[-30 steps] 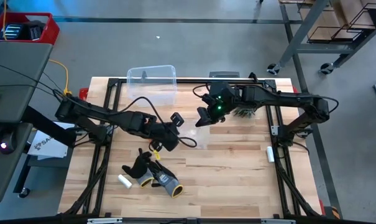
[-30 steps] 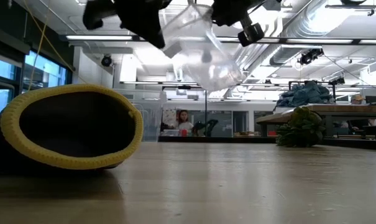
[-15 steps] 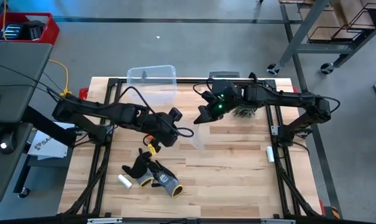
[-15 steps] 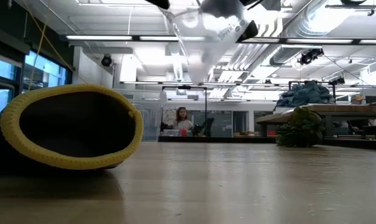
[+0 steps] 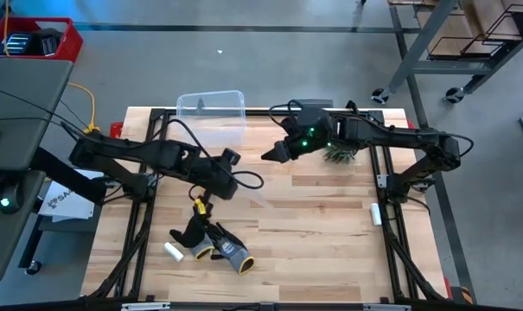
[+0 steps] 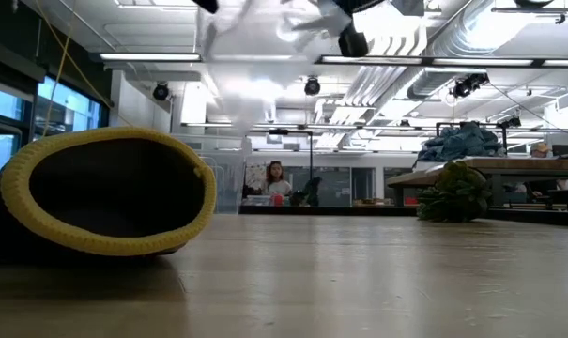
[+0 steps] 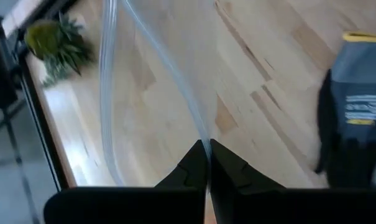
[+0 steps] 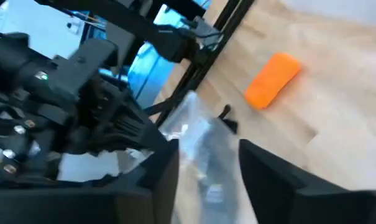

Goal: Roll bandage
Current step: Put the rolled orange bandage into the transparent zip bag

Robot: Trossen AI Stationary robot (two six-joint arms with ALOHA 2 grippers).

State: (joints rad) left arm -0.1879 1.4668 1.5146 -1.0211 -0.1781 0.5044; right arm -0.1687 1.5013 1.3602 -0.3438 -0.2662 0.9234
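Left hand [image 7: 206, 163] is pinched shut on the clear plastic bag [image 7: 151, 93], right hand [image 8: 203, 163] open: lift steadily so you leave the orange bandage [image 8: 273, 79] free on the worktop [image 5: 330, 225].

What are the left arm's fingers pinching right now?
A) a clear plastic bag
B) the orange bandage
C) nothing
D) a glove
A: the left wrist view shows the left arm's fingers shut on a fold of the clear plastic bag; the orange bandage lies apart on the table.

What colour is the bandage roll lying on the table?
Bright orange; the bandage shows best in the right wrist view.
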